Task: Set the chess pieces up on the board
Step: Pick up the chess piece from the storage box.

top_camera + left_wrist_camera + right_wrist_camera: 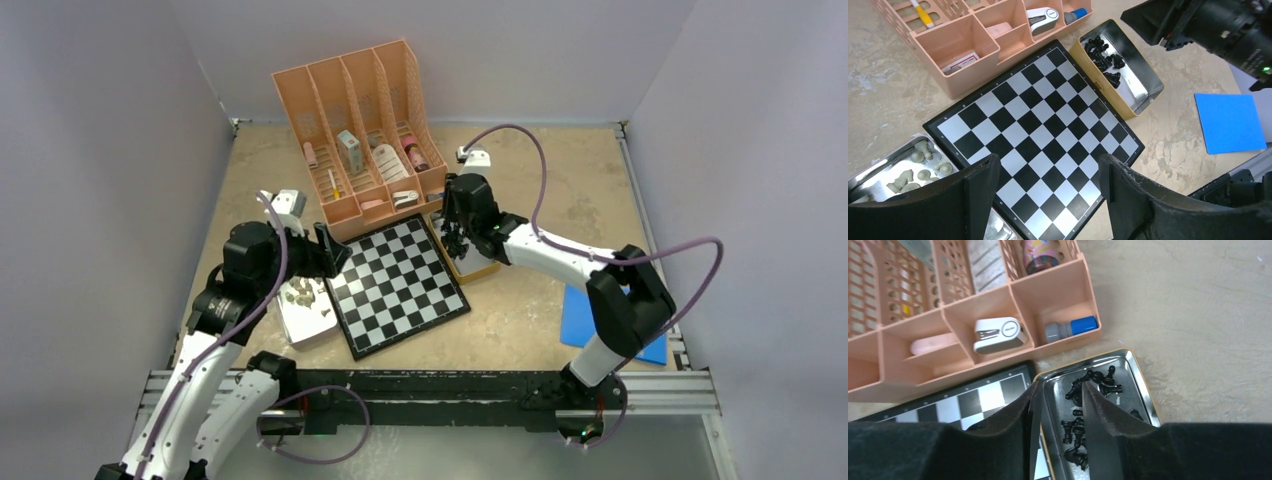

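The board (400,285) lies bare in the middle of the table, with no pieces on it; it also shows in the left wrist view (1043,125) and the right wrist view (983,395). The beige chess pieces (303,293) lie in a metal tray (310,328) left of the board, also seen in the left wrist view (923,167). The black chess pieces (1098,382) lie in a gold-rimmed tray (1140,375) right of the board. My left gripper (1048,180) is open and empty above the board's far-left corner. My right gripper (1060,390) is partly open, low over the black pieces, its left finger by the tray's left wall.
A pink desk organiser (360,130) holding bottles, boxes and a stapler stands just behind the board. A blue sheet (605,320) lies at the right near the right arm's base. Grey walls close in the table on three sides.
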{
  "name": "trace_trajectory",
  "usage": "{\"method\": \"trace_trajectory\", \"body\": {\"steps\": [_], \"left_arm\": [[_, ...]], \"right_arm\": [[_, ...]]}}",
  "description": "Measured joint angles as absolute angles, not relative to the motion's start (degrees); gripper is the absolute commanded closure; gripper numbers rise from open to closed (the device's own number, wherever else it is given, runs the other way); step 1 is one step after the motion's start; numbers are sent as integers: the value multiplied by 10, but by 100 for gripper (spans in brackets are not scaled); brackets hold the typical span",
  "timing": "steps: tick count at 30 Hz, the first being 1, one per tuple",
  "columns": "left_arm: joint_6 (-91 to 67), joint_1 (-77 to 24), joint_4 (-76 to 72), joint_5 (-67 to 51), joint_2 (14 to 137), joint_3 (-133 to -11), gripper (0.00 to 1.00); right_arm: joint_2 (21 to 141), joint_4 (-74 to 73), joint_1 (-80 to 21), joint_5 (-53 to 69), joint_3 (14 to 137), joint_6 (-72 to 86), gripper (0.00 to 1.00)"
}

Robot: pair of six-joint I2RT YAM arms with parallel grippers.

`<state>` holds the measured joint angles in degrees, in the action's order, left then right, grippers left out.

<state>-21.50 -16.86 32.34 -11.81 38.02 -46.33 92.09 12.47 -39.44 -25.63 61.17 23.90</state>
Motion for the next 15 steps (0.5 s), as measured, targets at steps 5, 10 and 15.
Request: {"method": "trace_trajectory", "body": {"steps": [5, 10, 15], "left_arm": [[-215, -169, 327, -105, 365, -458, 28], [-215, -169, 327, -100, 370, -458, 29], [-214, -169, 327, -100, 382, -458, 29]], "right_arm": [[971, 142, -389, -258, 612, 222, 64], [1021, 154, -373, -231, 613, 215, 66], [1059, 156, -366, -219, 625, 212, 69]]}}
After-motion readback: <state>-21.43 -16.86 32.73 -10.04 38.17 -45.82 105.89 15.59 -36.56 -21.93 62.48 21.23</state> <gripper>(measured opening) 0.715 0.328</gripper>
